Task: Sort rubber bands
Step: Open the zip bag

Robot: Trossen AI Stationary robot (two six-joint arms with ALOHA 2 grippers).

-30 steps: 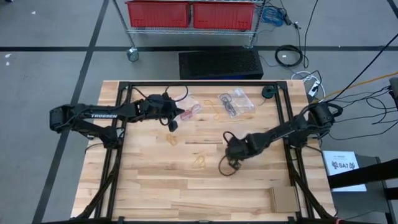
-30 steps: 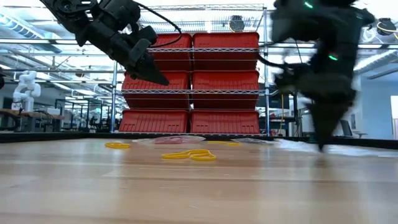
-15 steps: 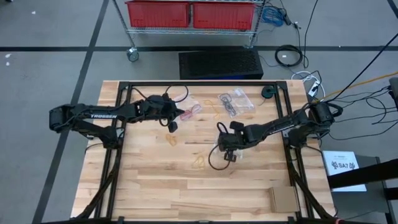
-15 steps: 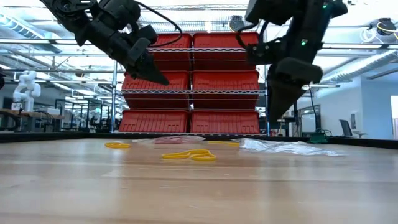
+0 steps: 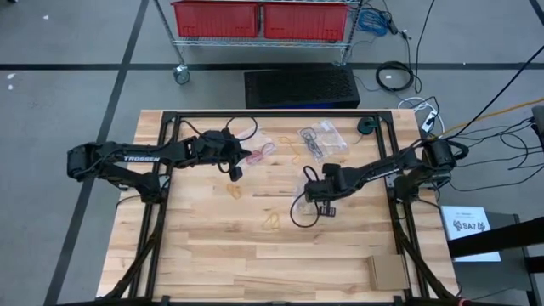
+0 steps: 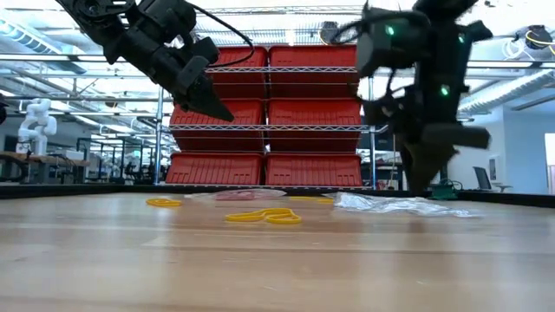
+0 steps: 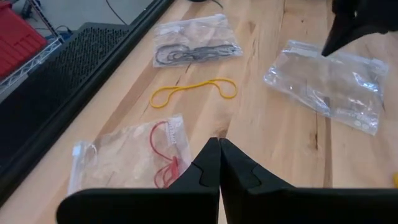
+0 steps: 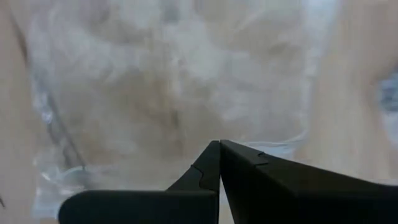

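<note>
You see the left gripper (image 7: 219,163) hanging above the far left part of the wooden table (image 5: 212,246), its fingers pressed together with nothing between them. Just past its tip lies a clear bag (image 7: 127,158) holding red rubber bands (image 7: 163,152). Beyond that bag, a loose yellow rubber band (image 7: 193,91) lies bare on the wood, and farther still a second clear bag (image 7: 194,42) holds black rubber bands (image 7: 196,52). A third, crumpled clear bag (image 7: 329,84) lies beside these, nearer the table's middle.

You see the right gripper (image 8: 220,163) near the table's centre, raised off the surface, fingers closed tight and empty. Its wrist view shows only clear plastic film (image 8: 168,81) close beneath it; what the film holds cannot be made out.

In the high view, two more yellow rubber bands lie on open wood: one (image 5: 235,191) below the left gripper's position, another (image 5: 272,222) nearer the front edge, left of the right gripper. In the low view, a yellow band (image 6: 263,216) lies flat on the table.
</note>
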